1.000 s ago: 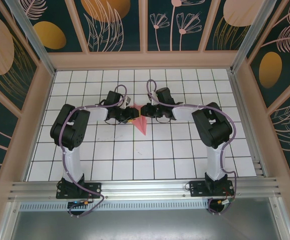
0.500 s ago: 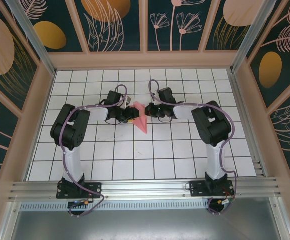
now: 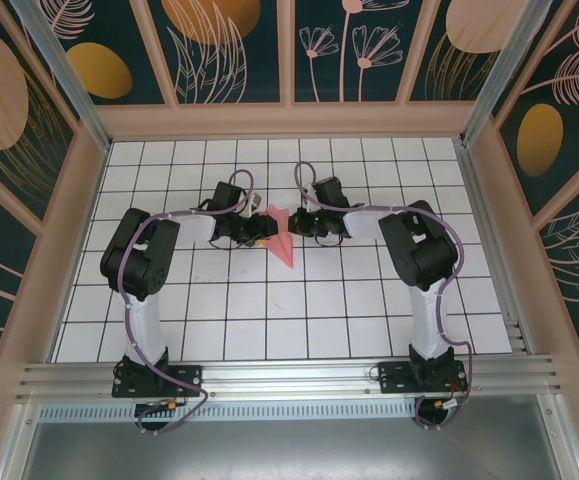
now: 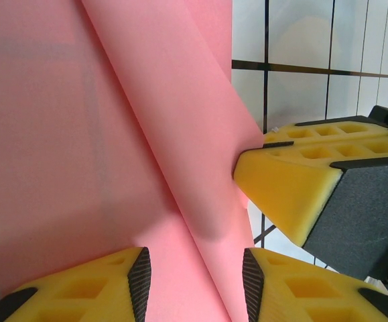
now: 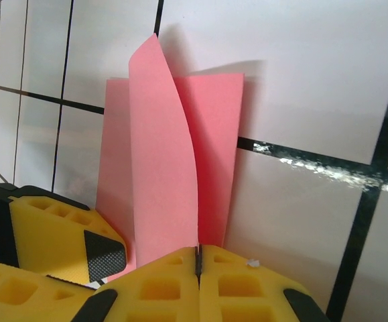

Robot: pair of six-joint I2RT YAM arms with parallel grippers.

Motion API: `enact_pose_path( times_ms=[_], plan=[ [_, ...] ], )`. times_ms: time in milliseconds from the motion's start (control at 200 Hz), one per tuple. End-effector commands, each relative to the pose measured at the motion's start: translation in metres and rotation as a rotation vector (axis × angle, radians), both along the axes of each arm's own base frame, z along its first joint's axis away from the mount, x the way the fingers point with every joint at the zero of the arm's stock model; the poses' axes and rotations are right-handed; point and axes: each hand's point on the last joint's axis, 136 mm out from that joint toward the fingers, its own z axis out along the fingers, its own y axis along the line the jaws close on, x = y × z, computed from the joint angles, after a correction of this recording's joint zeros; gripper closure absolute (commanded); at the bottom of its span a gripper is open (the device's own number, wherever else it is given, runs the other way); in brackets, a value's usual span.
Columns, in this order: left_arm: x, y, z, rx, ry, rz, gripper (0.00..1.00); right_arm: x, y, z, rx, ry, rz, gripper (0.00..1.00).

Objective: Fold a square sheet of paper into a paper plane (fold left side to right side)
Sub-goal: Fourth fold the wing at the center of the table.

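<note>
1. White tiles with black grid lines cover the counter, the biggest thing before you. Everything below is placed against it.
2. The left arm and right arm rise from the counter's near edge and reach toward its middle, wrists nearly meeting.
3. The paper plane lies at the counter's middle, a little toward the far edge. It is salmon pink and partly folded, with its sharp tip pointing to the near edge.
4. The right gripper has its jaws pressed together on a flap of the plane, which stands up off the counter and curls. The left gripper has its jaws standing apart, with the paper running across the gap. As far as I can judge, you are clamping nothing there.
5. First risk, in my judgement: the two sets of yellow pads sit very close. Swing the flap across and you may knock one set against the other. You may also drag the whole plane over the counter, since the left jaws do not clamp it.
6. Second risk: the flap curves rather than lying flat. Press it down off-line and the crease will land crooked. Pull hard and the thin paper may tear at the pinch.
7. Writing: you will find no brand, label or lettering on the paper, the pads or the counter.
</note>
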Motion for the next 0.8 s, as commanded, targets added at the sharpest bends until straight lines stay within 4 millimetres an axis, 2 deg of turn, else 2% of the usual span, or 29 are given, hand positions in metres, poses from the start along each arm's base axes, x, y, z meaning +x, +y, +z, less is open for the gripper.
enact_pose_path(
  times_ms=[0,215,400,626,796],
  plan=[
    [-0.008,0.013,-0.031,0.102,0.036,0.016,0.56,0.0,0.008,-0.002,-0.005,-0.009,0.034,0.93],
    [-0.007,0.013,-0.031,0.102,0.036,0.016,0.56,-0.002,0.008,-0.009,-0.025,0.006,0.035,0.93],
    [-0.007,0.012,-0.026,0.095,0.027,0.014,0.56,-0.007,0.001,-0.023,-0.078,0.039,0.026,0.93],
    [0.004,0.012,0.011,0.094,-0.05,0.01,0.54,-0.019,-0.012,-0.045,-0.142,0.096,0.016,0.93],
    [0.012,0.012,0.042,0.104,-0.109,0.01,0.53,-0.025,-0.016,-0.051,-0.154,0.108,0.018,0.92]
  ],
)
